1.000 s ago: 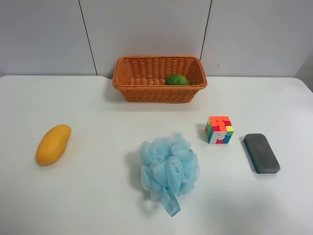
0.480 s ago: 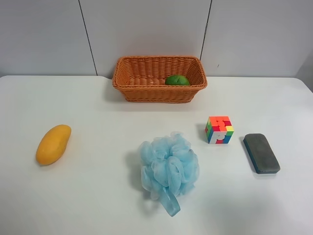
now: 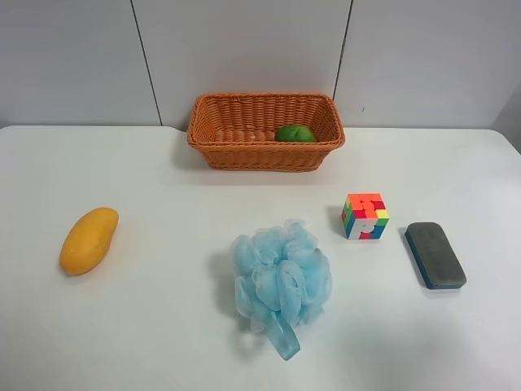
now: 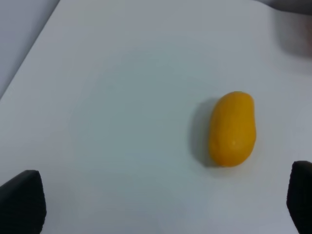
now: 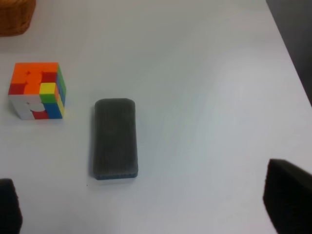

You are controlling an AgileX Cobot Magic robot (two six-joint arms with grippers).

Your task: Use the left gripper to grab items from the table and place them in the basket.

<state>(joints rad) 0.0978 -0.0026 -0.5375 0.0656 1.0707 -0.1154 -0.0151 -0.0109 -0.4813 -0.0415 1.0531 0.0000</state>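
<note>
Mango lies at 9 o'clock on worktop, long axis running roughly 7-to-1. Pouf sits centre, cube and eraser toward 3, all well apart. Basket at 12 holds green fruit. Left end effector hangs wide, high and short of mango, nothing held. Rec. grasp across short axis, mid-body, approx. vertical descent. Right end effector also wide, idle.

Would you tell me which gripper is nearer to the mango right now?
The left gripper: the mango lies on the table just ahead of its open fingers. The right gripper faces the eraser and cube instead.
</note>
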